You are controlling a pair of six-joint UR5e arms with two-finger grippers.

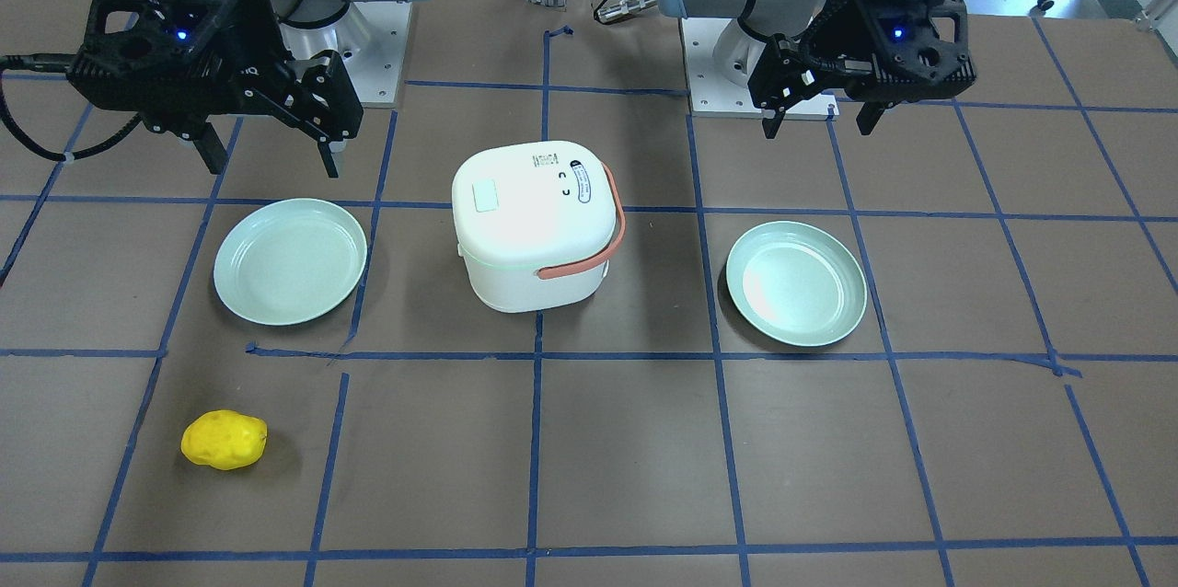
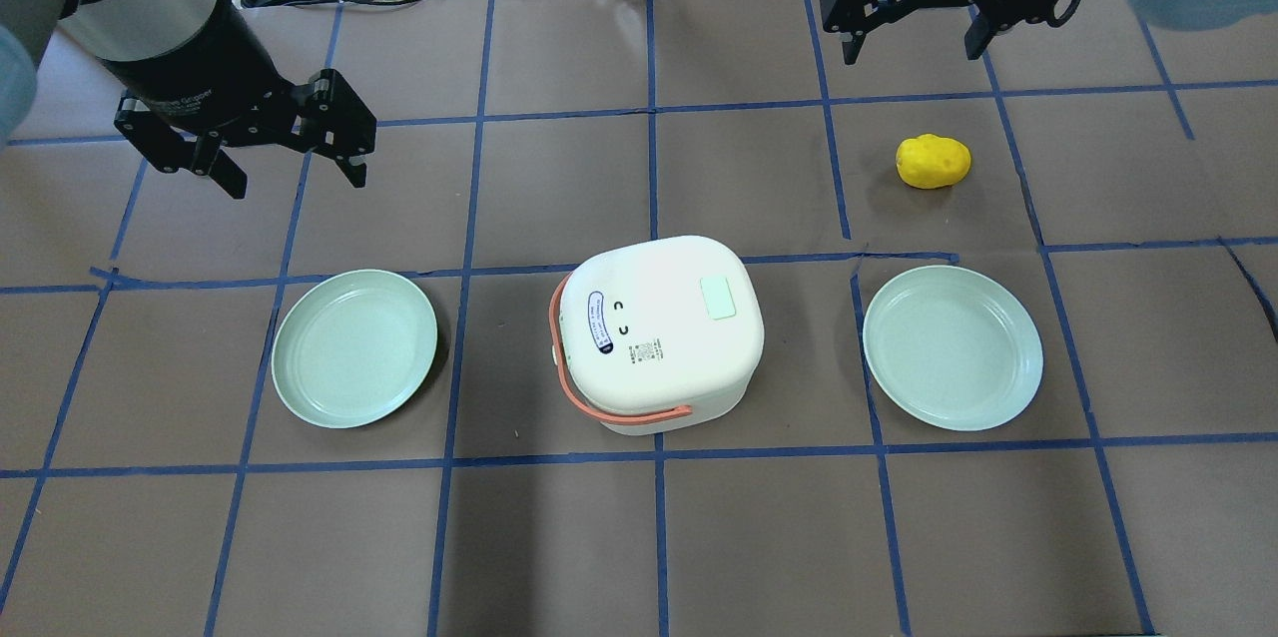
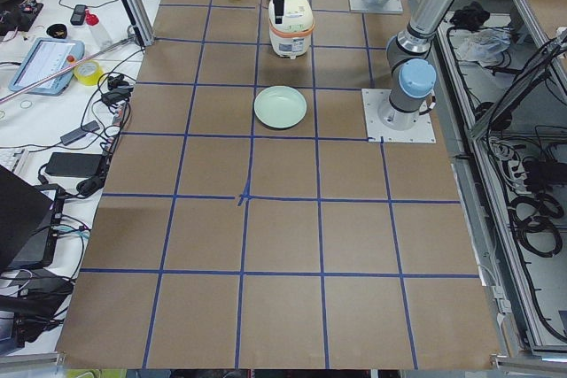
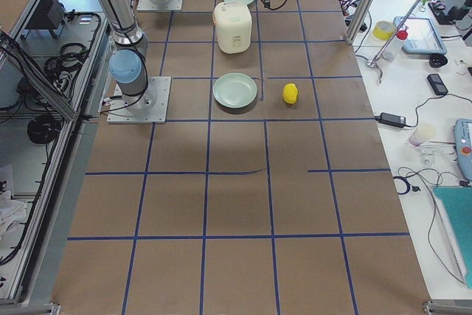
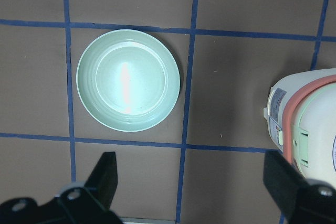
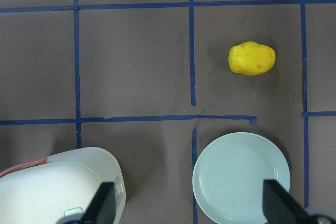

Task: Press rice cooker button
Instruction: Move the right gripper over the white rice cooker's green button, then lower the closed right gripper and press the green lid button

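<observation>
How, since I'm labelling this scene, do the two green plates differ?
The left plate lies on the robot's left of the rice cooker; the right plate lies on its right. A yellow potato sits beyond the right plate; the left plate has none nearby. Both are pale green, round, empty and lying flat.
</observation>
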